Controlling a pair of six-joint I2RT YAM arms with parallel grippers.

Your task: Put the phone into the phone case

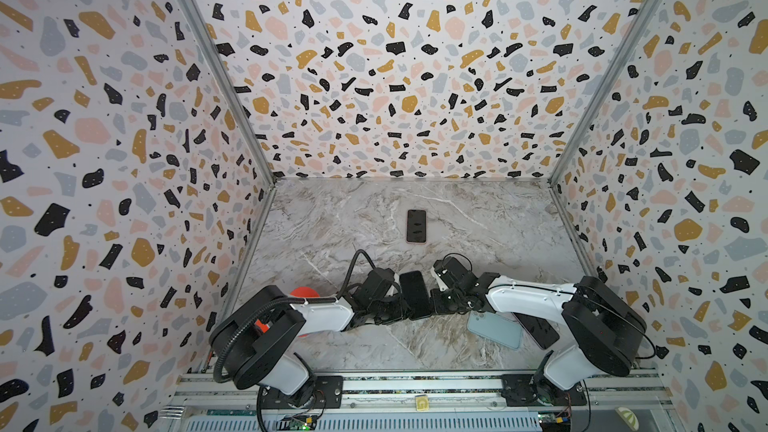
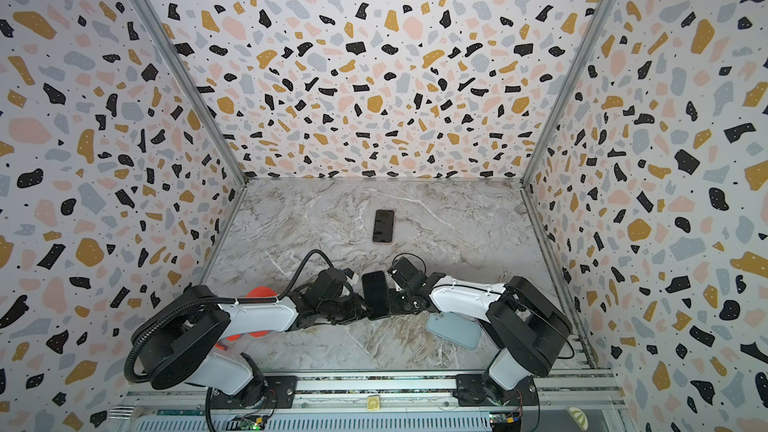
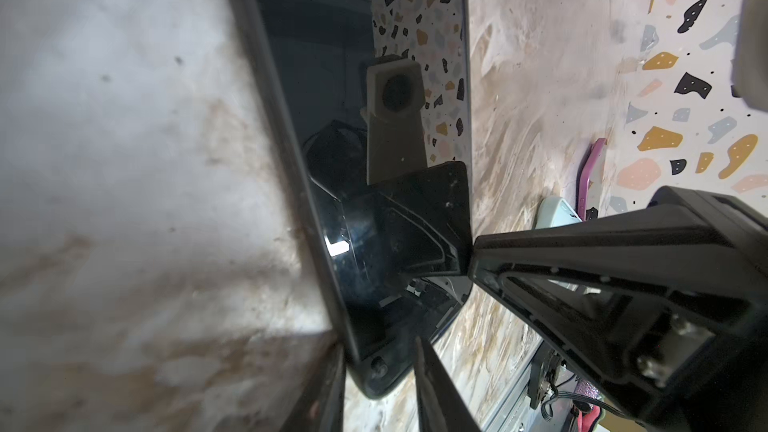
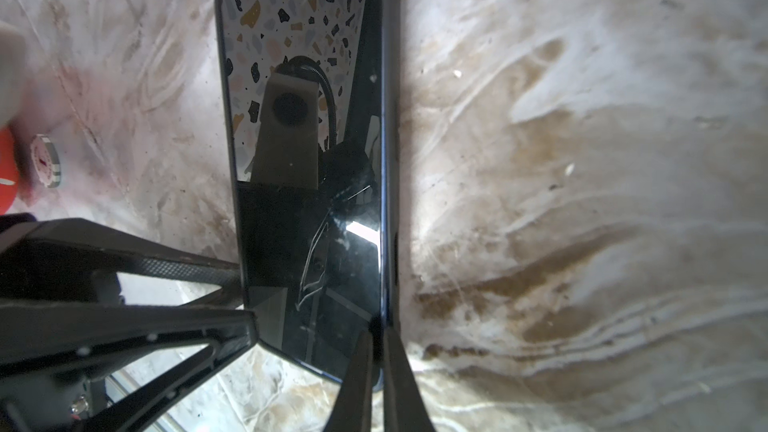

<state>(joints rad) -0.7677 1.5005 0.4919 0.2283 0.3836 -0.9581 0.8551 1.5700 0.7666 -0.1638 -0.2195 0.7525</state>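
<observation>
A black phone (image 1: pixel 415 295) (image 2: pixel 376 293) hangs just above the marble table (image 1: pixel 374 209) near its front middle, held from both sides. My left gripper (image 1: pixel 400 306) (image 3: pixel 380 344) is shut on the phone (image 3: pixel 361 201) at one bottom corner, one finger on each face. The right gripper (image 1: pixel 434 303) (image 4: pixel 378 331) is shut on the long edge of the phone (image 4: pixel 307 160), fingers almost together. The glossy screen mirrors the wall and a camera. A light blue phone case (image 1: pixel 494 329) (image 2: pixel 454 329) (image 3: pixel 557 211) lies flat by the right arm.
A second dark phone (image 1: pixel 416 226) (image 2: pixel 383 226) lies at mid-table farther back. A dark slab with a purple rim (image 1: pixel 536 330) (image 3: pixel 590 176) lies partly under the right arm. A red-orange round thing (image 1: pixel 305 292) and a poker chip (image 4: pixel 46 160) sit beneath the left arm.
</observation>
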